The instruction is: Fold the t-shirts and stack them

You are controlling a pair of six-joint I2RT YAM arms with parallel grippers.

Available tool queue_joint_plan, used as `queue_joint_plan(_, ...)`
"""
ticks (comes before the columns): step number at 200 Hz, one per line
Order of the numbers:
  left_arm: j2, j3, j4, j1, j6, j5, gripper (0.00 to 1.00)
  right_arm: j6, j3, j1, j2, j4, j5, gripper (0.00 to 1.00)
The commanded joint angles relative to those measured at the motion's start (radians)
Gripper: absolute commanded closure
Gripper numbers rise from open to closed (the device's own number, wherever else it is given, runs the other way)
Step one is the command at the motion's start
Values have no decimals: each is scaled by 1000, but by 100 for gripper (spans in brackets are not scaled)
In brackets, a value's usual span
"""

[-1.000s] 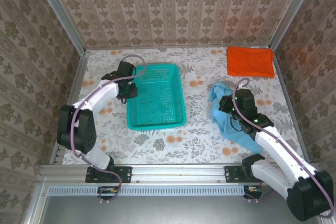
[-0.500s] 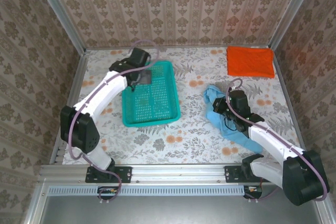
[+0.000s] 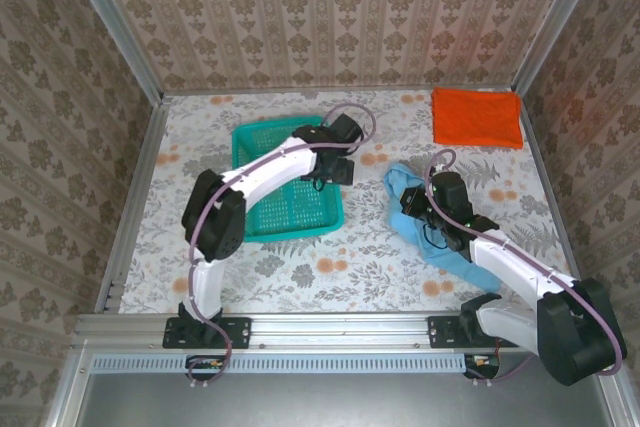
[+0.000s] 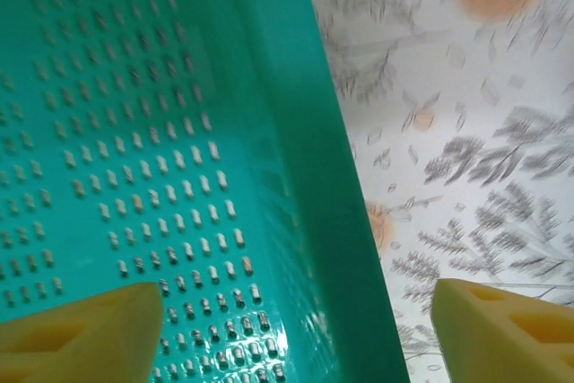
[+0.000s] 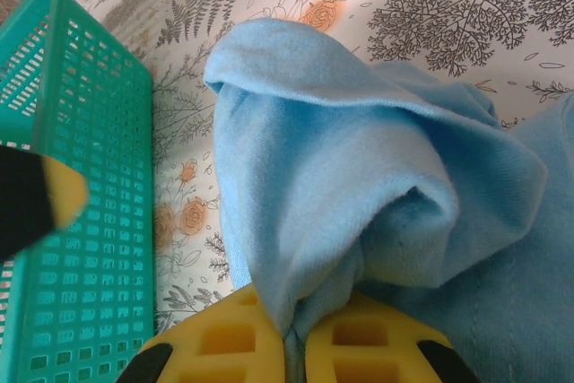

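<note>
Shows task approx. half done. Orange t-shirt [image 3: 477,117] folded flat on counter [image 3: 380,267], upper right of top view. Light blue t-shirt [image 3: 402,190] crumpled centre-right, pinched in clenched right end effector [image 5: 294,347], yet to fold & stack. Left end effector [image 4: 291,329] spread wide, astride teal basket [image 4: 296,132] wall.

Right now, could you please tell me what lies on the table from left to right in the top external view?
teal mesh basket → light blue t-shirt → orange t-shirt
</note>
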Motion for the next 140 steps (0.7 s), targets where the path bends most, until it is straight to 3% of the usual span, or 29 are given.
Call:
queue_joint_plan(1, -21, -9, -37, -2, 18, 52, 33, -2, -4, 10, -10, 16, -20, 97)
queue_joint_plan(44, -143, -167, 30, 77, 145, 38, 57, 8, -8, 16, -14, 24, -25, 97)
queue_joint_plan(59, -169, -208, 44, 145, 231, 52, 65, 16, -11, 15, -14, 33, -31, 97)
queue_joint_plan(73, -180, -227, 63, 211, 320, 82, 67, 25, -17, 17, -17, 42, -32, 97)
queue_joint_plan(96, -161, -248, 156, 307, 467, 95, 83, 44, -35, 20, -17, 72, -32, 98)
queue_joint_plan(119, -67, -175, 201, 398, 594, 65, 88, 52, -41, 22, -15, 80, -33, 99)
queue_joint_plan(140, 58, -1, 120, 471, 654, 59, 95, 59, -49, 33, -9, 100, -37, 100)
